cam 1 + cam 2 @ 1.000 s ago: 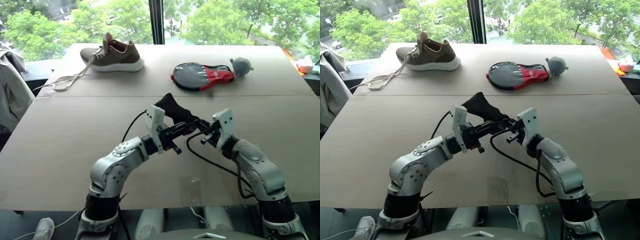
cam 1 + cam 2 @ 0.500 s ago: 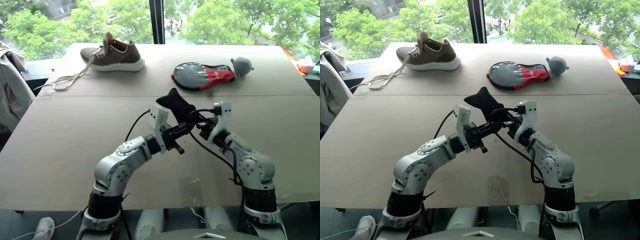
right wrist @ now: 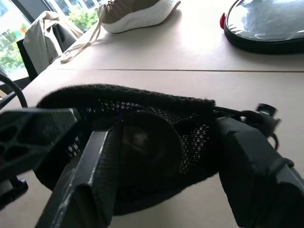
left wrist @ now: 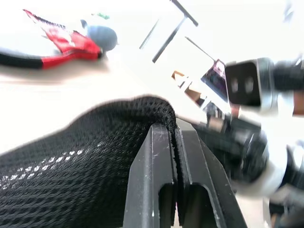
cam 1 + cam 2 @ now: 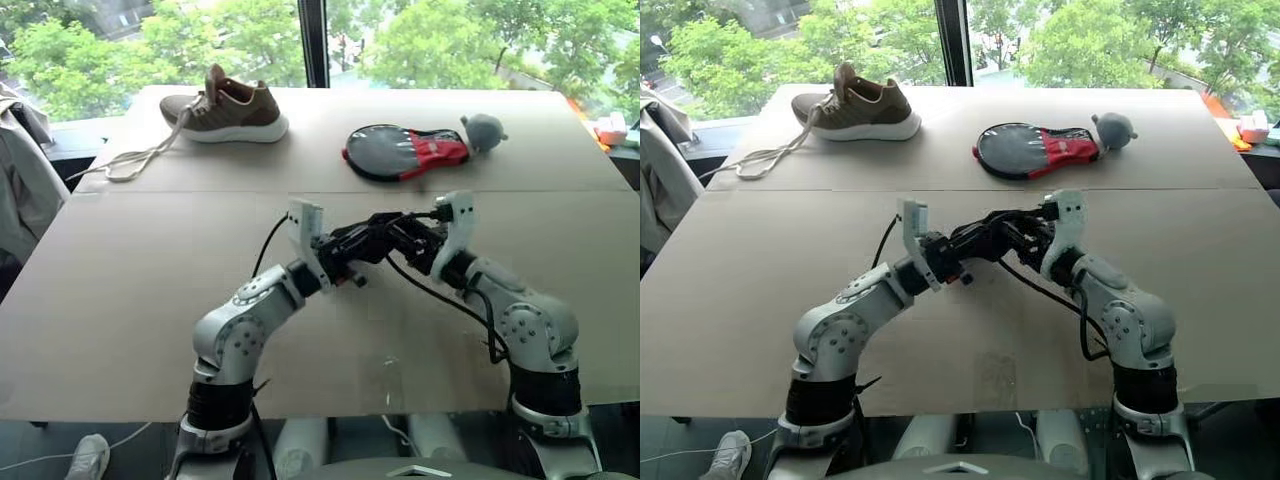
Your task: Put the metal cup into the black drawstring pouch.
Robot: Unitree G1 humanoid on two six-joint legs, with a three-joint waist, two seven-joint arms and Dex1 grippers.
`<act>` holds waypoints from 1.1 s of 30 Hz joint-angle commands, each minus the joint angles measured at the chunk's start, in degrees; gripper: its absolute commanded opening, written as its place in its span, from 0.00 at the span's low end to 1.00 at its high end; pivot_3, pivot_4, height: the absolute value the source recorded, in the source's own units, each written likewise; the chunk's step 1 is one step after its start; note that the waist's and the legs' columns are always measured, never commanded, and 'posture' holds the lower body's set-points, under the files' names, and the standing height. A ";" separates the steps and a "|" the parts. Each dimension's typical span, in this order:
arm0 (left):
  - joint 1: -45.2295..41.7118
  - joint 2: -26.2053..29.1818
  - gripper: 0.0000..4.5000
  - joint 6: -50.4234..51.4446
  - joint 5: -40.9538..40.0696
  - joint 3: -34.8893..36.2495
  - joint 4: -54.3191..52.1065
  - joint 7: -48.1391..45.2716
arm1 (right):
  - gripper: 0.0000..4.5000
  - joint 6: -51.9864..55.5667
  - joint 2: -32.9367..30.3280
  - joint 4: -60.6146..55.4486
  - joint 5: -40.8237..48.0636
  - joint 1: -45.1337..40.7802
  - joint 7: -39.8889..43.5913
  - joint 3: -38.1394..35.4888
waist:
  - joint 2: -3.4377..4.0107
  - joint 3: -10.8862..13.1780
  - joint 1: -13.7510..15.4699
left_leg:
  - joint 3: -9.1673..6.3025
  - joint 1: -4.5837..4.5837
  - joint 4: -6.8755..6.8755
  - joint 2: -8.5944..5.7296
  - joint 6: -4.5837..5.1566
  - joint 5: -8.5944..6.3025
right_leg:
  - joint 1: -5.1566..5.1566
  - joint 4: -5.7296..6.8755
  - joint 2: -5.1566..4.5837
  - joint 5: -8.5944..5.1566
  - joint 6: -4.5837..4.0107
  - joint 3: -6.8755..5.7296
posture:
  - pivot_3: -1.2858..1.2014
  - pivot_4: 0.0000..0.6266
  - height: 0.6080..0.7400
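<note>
It looks like an office or lab room. A wide plain table (image 5: pixel 120 300) stands against a big window (image 5: pixel 420 40) over green treetops, and a jacket-draped chair (image 5: pixel 20 190) sits beside it.

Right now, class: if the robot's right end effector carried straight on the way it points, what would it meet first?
The black drawstring pouch: it lies directly between the open fingers of the right end effector, with a rounded shape, probably the metal cup, inside. Exact contact depth is unclear.

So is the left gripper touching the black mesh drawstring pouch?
Touching. In the left wrist view the left gripper has its two black fingers shut on the edge of the black mesh drawstring pouch, the fabric pinched between them.
</note>
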 commanded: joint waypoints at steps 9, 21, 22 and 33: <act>-1.98 2.05 0.00 2.18 -7.39 7.94 1.49 2.80 | 0.68 -17.00 -17.36 -3.45 -9.51 3.23 18.66 3.37 | -0.11 0.07 -0.07 | 0.01 -0.02 -0.01 0.04 0.00 0.00 | 0.01 -0.06 0.10 0.02 0.06 0.00 | 0.52 0.24 1.00; -0.20 8.71 0.00 4.87 -13.87 10.48 1.22 -1.80 | 0.68 -38.34 -2.16 28.05 -27.39 -8.53 9.00 9.79 | -0.18 0.11 -0.01 | 0.03 0.02 0.01 0.06 -0.04 0.01 | 0.00 0.00 0.13 0.04 0.01 0.03 | 0.52 0.24 1.00; 0.20 9.07 0.00 4.84 -14.08 10.47 1.11 -2.02 | 0.68 -39.56 -0.89 30.61 -27.44 -9.47 9.20 9.73 | -0.18 0.11 0.05 | 0.02 0.01 0.00 0.06 -0.04 0.01 | 0.00 -0.01 0.11 0.07 0.05 0.03 | 0.52 0.24 1.00; 3.66 9.81 0.00 3.83 -14.38 10.13 -0.11 -1.99 | 0.68 -46.68 9.80 43.76 -23.63 -14.54 11.09 5.34 | -0.16 0.14 -0.10 | -0.24 0.03 -0.06 0.06 -0.06 0.01 | -0.02 0.01 0.04 0.09 0.05 0.04 | 0.52 0.24 1.00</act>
